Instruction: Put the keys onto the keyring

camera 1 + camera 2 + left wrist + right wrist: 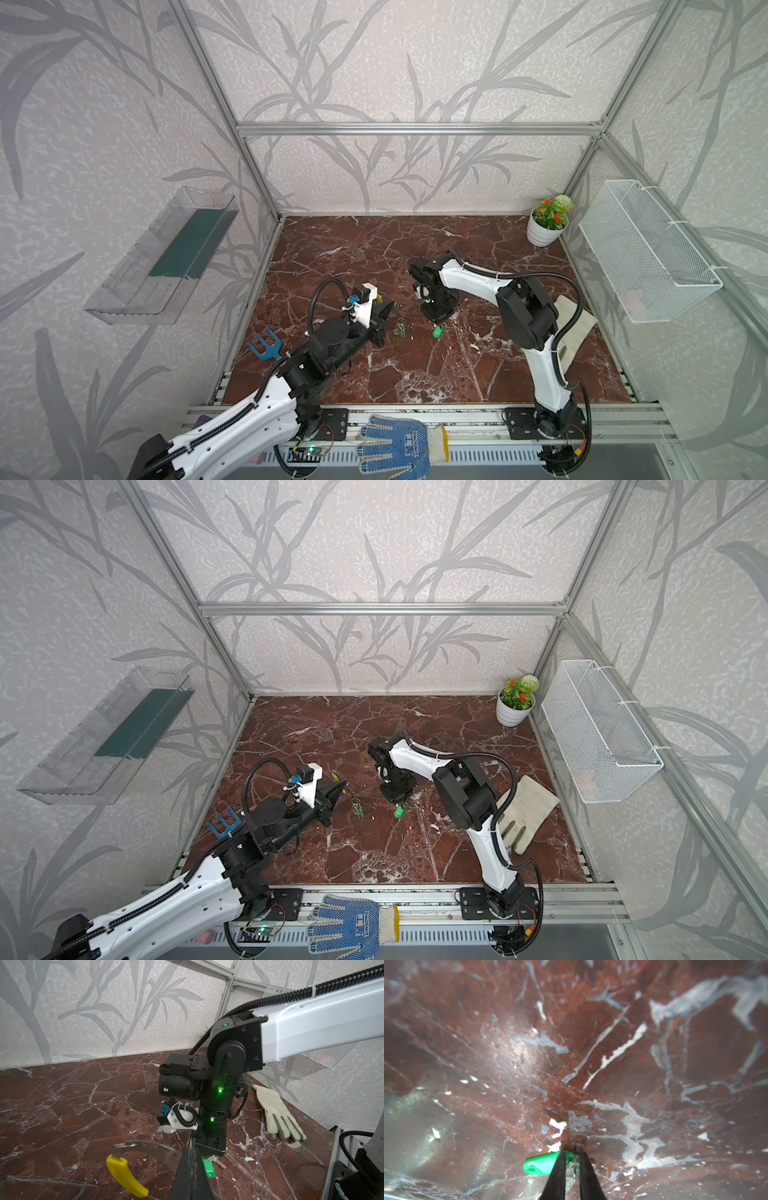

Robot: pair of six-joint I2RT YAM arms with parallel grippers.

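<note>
Overall: both arms reached over the red marble desk (415,374), meeting near its middle.
Left end effector (192,1153): raised at 9 o'clock of the desk's middle, with its fingers fully closed and pinching the grey band of the keyring (149,1145).
Keyring: held in that grip, with its perforated arc curving away from the closed fingers. The yellow sleeve (124,1176) sat on the part of the arc away from them.
Right end effector (572,1154): pointed straight down near the desk's middle, with its tips at the surface. The fingers stood only a narrow slit apart, either side of a key (539,1164) where the green head met the metal. Whether they actually pinched it could not be told.
Key: flat on the desk under those tips, with its green head sticking out to one side. It was at 3 o'clock of the left end effector and apart from the keyring.
Keys (400,328): a small green-headed cluster between the two end effectors, nearer the left one. Whether it hung from the keyring or lay on the desk could not be told.
Glove (274,1109): white, flat at the desk's 3 o'clock edge.
Plant (548,220): potted, in the 1 o'clock corner.
</note>
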